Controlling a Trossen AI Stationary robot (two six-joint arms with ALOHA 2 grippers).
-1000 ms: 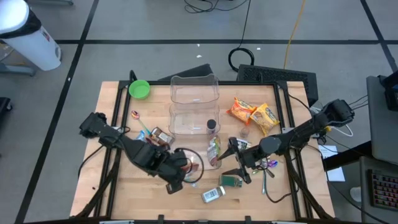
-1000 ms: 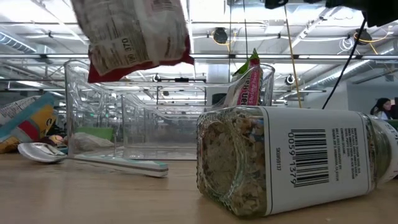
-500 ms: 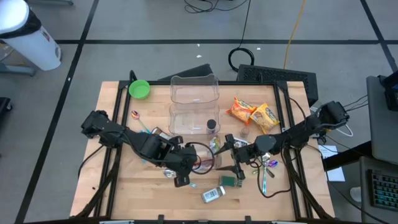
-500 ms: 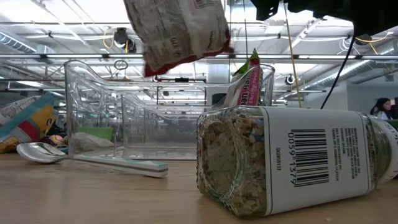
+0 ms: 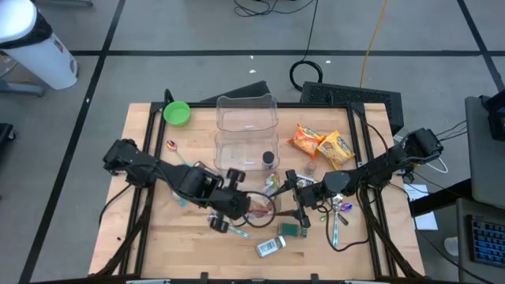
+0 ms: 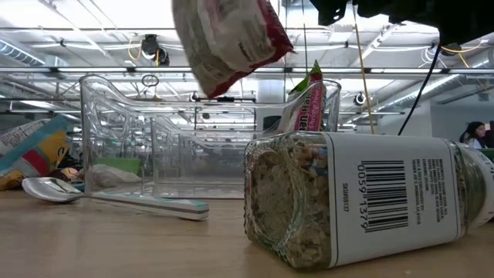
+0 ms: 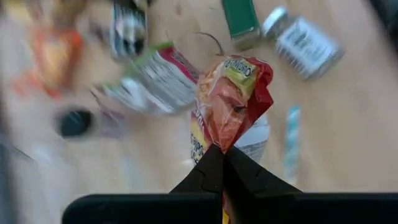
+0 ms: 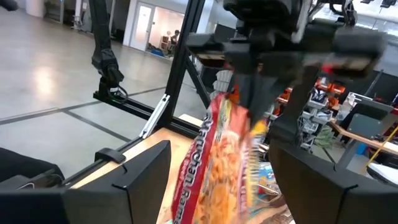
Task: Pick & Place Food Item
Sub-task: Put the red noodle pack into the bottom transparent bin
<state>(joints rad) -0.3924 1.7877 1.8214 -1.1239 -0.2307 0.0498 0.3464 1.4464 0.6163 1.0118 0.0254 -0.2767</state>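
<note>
A red and orange snack bag [image 7: 233,99] hangs in the air over the table's middle, with my left gripper [image 7: 222,150] shut on it; the low view shows the bag [image 6: 229,38] high above the tabletop. My right gripper [image 5: 294,201] stands open and about level just to the bag's right, facing it. In the right wrist view the bag [image 8: 224,162] hangs ahead of the two spread fingers, and I see no touch. A clear plastic container [image 5: 247,134] stands at the table's far middle. My left gripper pinches the bag's upper crimped end [image 7: 222,140] between its two fingers. The fingers come slanting down from above and from the table's left. The bag hangs below them, tilted, clear of the table.
A glass jar [image 6: 363,205] lies on its side near the front edge, beside a green box [image 5: 293,229]. Two orange-yellow snack bags [image 5: 322,144] lie at the far right, a green bowl [image 5: 177,113] at the far left. A spoon [image 6: 54,189] and a dark-capped bottle [image 5: 270,160] lie nearby.
My left gripper has gone toward the table's right, nearer my right gripper, and has rolled about its own axis. The bag has travelled with it, turned about and stayed clear of the table.
</note>
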